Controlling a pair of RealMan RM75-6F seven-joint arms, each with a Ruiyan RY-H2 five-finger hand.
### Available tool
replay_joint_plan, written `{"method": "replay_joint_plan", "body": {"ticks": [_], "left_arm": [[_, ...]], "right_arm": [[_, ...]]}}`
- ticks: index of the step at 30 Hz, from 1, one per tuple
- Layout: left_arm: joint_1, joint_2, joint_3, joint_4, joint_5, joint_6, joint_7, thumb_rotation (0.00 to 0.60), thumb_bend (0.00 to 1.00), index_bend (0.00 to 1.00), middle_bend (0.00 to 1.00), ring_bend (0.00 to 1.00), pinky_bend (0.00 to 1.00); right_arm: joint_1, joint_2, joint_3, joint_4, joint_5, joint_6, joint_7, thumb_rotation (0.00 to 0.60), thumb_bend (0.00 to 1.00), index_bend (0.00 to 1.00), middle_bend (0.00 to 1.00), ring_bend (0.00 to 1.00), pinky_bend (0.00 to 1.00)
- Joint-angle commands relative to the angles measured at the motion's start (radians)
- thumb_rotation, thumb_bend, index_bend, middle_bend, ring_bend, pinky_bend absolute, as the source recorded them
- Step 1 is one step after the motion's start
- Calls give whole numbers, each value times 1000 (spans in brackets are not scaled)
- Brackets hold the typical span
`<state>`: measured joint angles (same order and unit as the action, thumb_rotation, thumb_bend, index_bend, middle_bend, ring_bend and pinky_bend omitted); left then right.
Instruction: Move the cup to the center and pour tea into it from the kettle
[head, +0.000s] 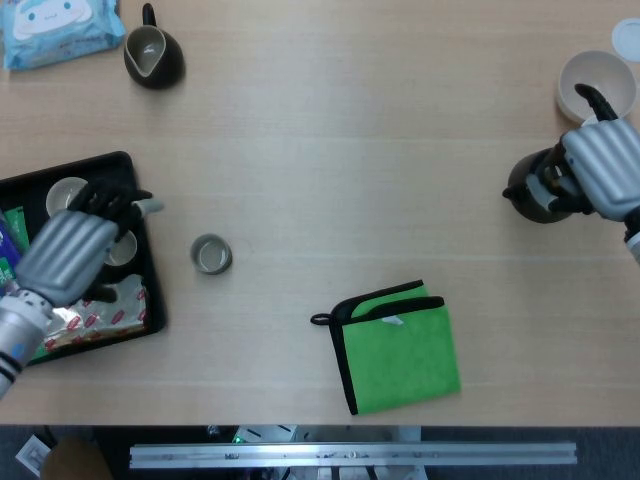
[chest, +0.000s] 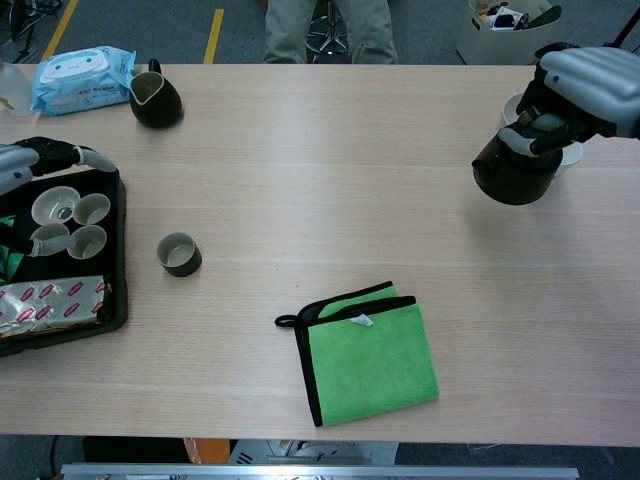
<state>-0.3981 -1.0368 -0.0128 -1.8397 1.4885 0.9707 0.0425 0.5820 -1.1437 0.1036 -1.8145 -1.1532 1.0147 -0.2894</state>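
A square green cloth with black trim (head: 397, 348) is lying flat nearest the front edge of the pale wooden counter (head: 330, 160). Just beyond it to the left, the small grey-green ceramic cup (head: 210, 254) is standing upright, left of the counter's middle and just right of the black plastic tray (head: 148, 290) holding pale cups and a foil packet. The left robot hand (head: 70, 252) is hovering over that tray with its fingers spread, holding nothing. On the right, the right robot hand (head: 601, 172) is gripping the round black kettle (chest: 516, 175) by its top. Farther back, a dark glazed pitcher (head: 153, 55) is sitting beside a blue wipes packet (head: 55, 32).
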Motion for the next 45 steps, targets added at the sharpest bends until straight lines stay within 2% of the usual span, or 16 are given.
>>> {"method": "replay_joint_plan", "body": {"ticks": [1, 9, 18, 28, 45], "left_arm": [[-45, -53, -22, 23, -30, -42, 45, 600, 282, 203, 194, 156, 16], [-131, -144, -28, 40, -197, -151, 244, 600, 281, 203, 134, 126, 16], [-164, -262, 4, 94, -362, -140, 412, 600, 281, 244, 115, 110, 16], [-194, -346, 16, 140, -433, -106, 484, 600, 281, 246, 113, 107, 17], [-229, -421, 25, 207, -507, -96, 497, 600, 281, 253, 111, 105, 17]], "right_arm": [[-1, 1, 0, 0, 0, 0, 1, 470, 409, 1000, 946, 908, 13], [-5, 6, 2, -2, -5, 3, 9, 472, 409, 1000, 946, 908, 13], [-10, 10, 0, 0, -15, 0, 21, 478, 409, 1000, 946, 908, 13], [-13, 14, -2, 3, -27, -4, 36, 489, 409, 1000, 946, 908, 13], [-22, 24, -4, 19, -38, -11, 64, 493, 409, 1000, 946, 908, 13]]}}
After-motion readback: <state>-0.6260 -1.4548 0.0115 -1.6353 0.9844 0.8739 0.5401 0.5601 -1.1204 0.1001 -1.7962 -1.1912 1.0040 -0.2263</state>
